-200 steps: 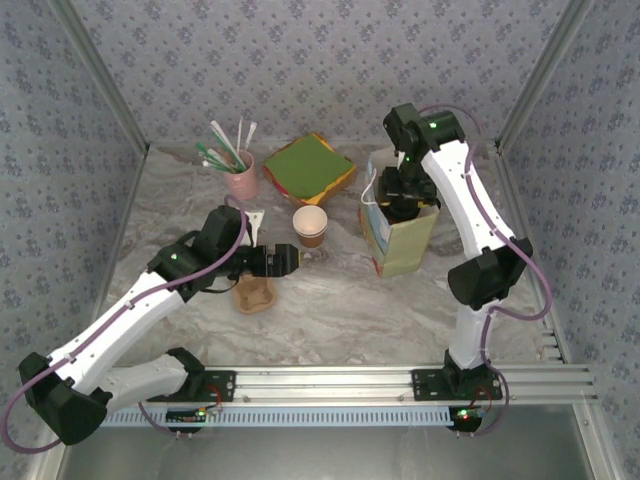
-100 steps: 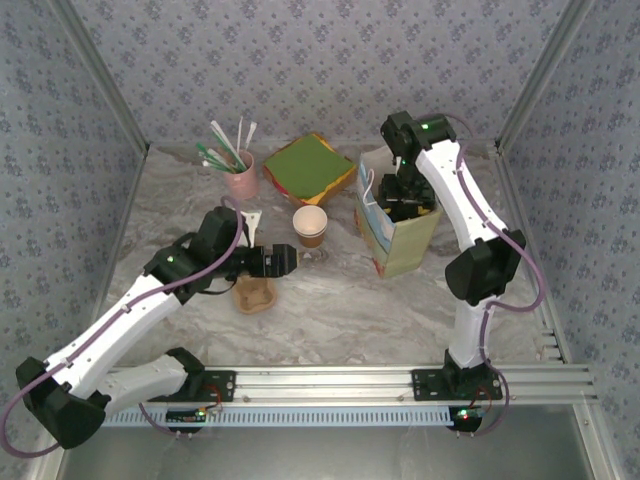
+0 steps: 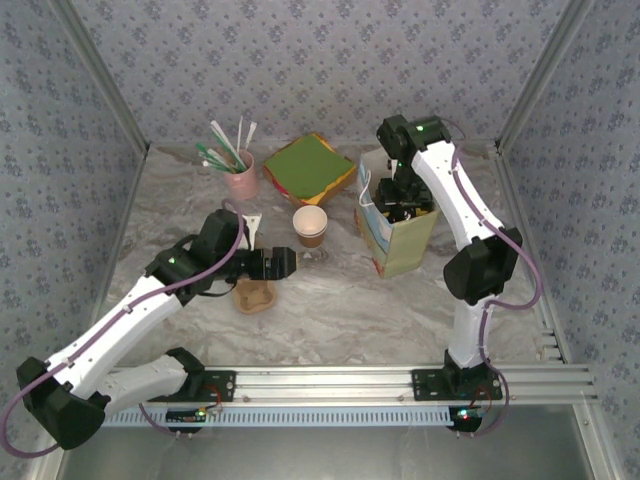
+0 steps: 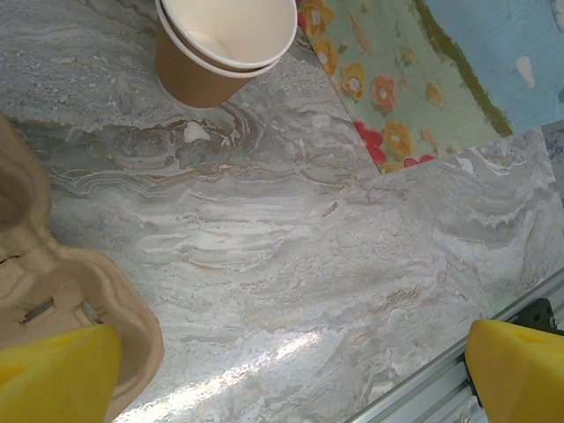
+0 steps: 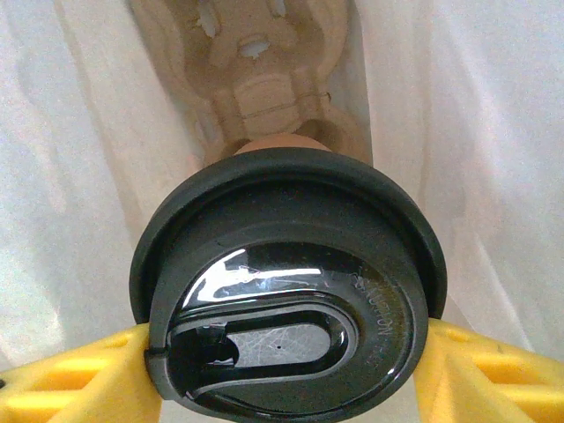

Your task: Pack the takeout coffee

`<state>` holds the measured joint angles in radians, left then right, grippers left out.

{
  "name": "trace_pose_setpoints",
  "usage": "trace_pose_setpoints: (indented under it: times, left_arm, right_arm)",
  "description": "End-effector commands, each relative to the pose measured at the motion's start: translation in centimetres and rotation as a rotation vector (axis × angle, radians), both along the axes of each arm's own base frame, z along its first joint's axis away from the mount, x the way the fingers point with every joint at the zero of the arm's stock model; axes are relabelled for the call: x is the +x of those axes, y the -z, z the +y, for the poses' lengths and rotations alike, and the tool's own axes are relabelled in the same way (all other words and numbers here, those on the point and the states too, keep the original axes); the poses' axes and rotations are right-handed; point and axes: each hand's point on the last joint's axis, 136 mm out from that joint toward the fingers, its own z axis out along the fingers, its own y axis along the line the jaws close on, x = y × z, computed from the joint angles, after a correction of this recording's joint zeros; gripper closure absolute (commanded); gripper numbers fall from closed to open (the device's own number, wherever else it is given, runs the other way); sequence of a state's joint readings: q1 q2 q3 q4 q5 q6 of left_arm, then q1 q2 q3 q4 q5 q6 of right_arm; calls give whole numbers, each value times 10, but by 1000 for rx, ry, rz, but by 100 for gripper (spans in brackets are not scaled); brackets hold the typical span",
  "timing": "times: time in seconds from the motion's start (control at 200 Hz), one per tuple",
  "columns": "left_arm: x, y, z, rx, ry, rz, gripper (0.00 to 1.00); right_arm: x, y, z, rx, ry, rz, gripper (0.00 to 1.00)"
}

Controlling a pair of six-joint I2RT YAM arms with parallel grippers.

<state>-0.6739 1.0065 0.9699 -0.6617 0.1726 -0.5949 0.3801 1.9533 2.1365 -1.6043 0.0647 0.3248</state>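
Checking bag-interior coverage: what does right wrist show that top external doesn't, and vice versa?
Right wrist: the takeout coffee, black lid up, clamped between the right tool's yellow fingers inside the paper bag's white walls, a cardboard carrier deeper in. Top external: the bag's printed outside, the lidless cup, the straw cup, the napkin stack, the left tool open near a second carrier. Shared: the bag, with the right arm in its mouth.

grey marbled tabletop (image 3: 330, 320) between blue-grey floral-patterned walls (image 3: 300, 70), metal rail (image 3: 340, 380) along the near edge
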Motion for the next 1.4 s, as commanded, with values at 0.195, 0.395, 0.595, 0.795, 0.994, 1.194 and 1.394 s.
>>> trace_pose_setpoints:
  times: [0.195,0.395,0.595,0.795,0.994,1.194,1.394]
  left_arm:
    - [-6,-6,3,-27,2,-2,0]
    - [-8,-3,3,-32,1,7,0]
    - [-9,-3,2,-45,-1,14,0]
    - [-9,-3,0,-55,-3,22,0]
    - [-10,-3,1,-61,-8,26,0]
    - [-12,-2,0,-69,-10,32,0]
    - [-14,0,0,-69,-6,38,0]
  right_arm:
    - [-38,13,-1,-55,-49,164,32]
    - [-52,12,15,1,-51,196,32]
    - [-67,12,22,49,-41,211,32]
    - [-83,8,36,129,-23,222,32]
    - [-103,6,46,121,-42,230,32]
    - [-109,9,44,83,-50,230,33]
    - [-101,15,44,60,-45,216,32]
